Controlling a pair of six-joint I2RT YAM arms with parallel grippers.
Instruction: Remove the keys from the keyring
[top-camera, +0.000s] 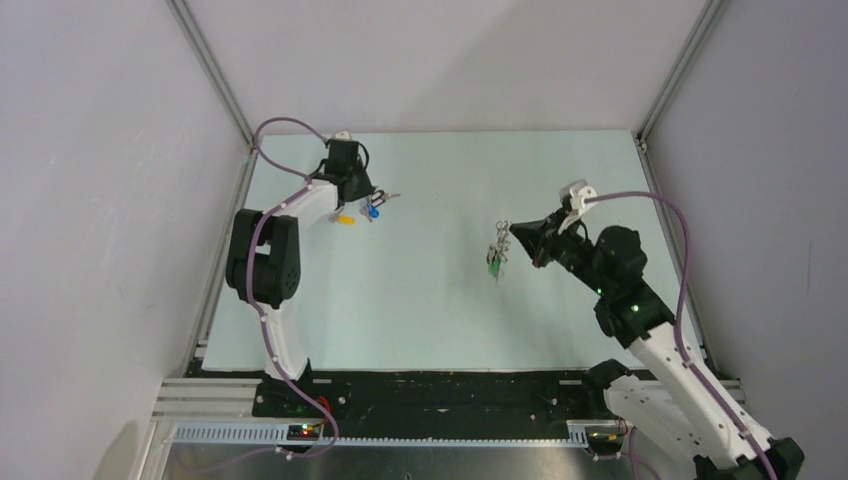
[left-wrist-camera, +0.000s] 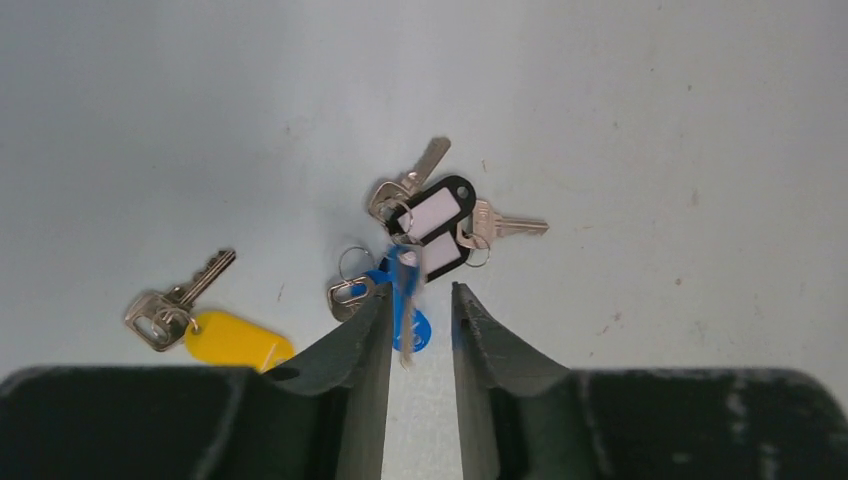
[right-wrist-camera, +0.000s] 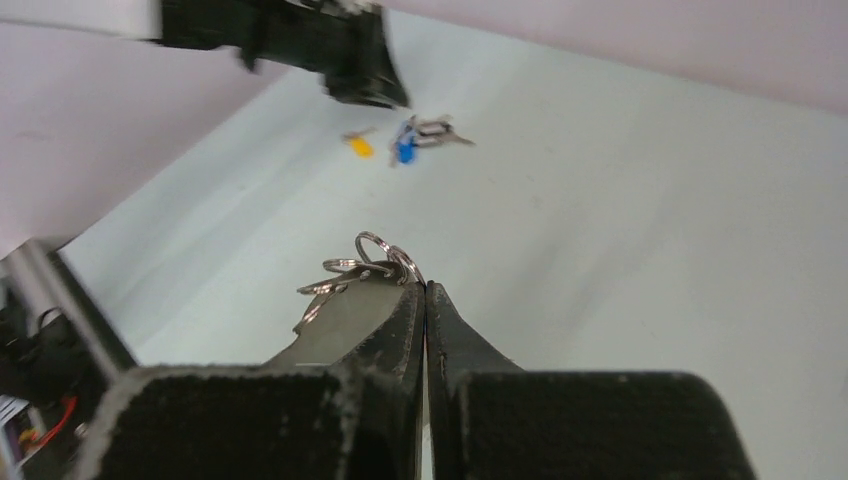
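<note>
Left gripper (left-wrist-camera: 421, 290) hovers over the far left part of the pale table (top-camera: 440, 320) with its jaws parted by only a narrow gap. A blue-tagged key (left-wrist-camera: 412, 328) sits in that gap, its silver blade blurred in the left wrist view. Whether the pads actually press it cannot be told.

Left of the gripper a yellow-tagged key (left-wrist-camera: 232, 338) lies flat on the table by itself, a little apart from the rest. Just beyond the fingertips lies a small heap: two black-framed label tags (left-wrist-camera: 432, 214) with white inserts. A silver key (left-wrist-camera: 428, 158) points away from them and another silver key (left-wrist-camera: 506, 226) points to the right. Small split rings join the keys to the tags.

Well to the right, near the middle of the table, the right gripper (right-wrist-camera: 423, 290) has its jaws pressed fully together. They pinch the keyring (top-camera: 501, 238) at their very tips. Several thin wire loops (right-wrist-camera: 372, 247) stand out just past the left finger. A green-tagged key (top-camera: 494, 265) hangs with the keyring, on its near side.
</note>
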